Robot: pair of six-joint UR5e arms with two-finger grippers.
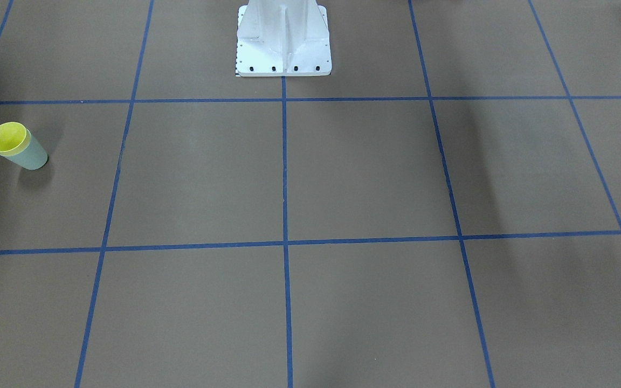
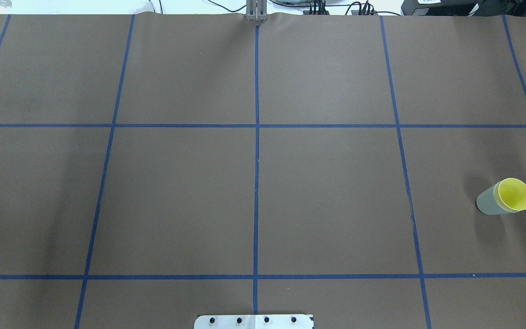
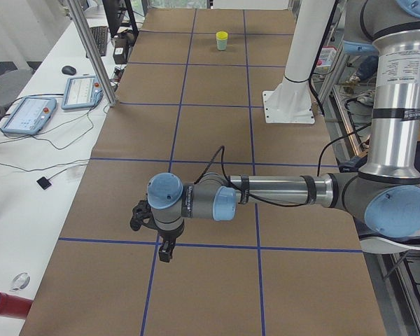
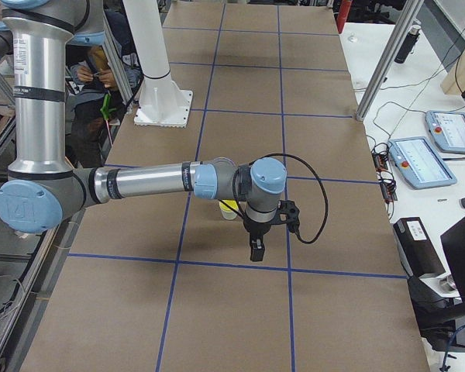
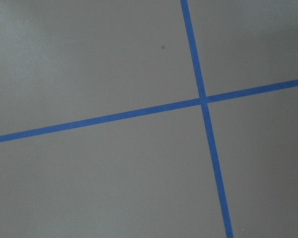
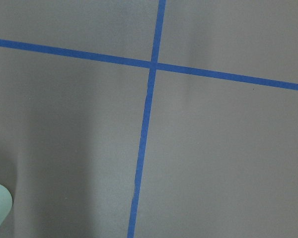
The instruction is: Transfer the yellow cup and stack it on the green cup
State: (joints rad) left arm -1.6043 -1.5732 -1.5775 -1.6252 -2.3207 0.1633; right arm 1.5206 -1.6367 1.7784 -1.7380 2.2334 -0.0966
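Observation:
The yellow cup (image 1: 7, 137) sits nested inside the green cup (image 1: 33, 156), upright on the brown table at the robot's right side. The stack also shows in the overhead view, yellow cup (image 2: 514, 194) in green cup (image 2: 486, 204), and far off in the exterior left view (image 3: 222, 40). In the exterior right view the stack (image 4: 229, 208) is partly hidden behind the right arm. My right gripper (image 4: 255, 252) hangs above the table near the stack, holding nothing. My left gripper (image 3: 165, 253) hangs over the table's other end. I cannot tell whether either is open or shut.
The white robot base (image 1: 283, 40) stands at the table's middle edge. Blue tape lines (image 2: 256, 137) divide the brown table into squares. Tablets (image 3: 28, 115) and cables lie on the side bench. A person (image 4: 101, 77) is behind the base.

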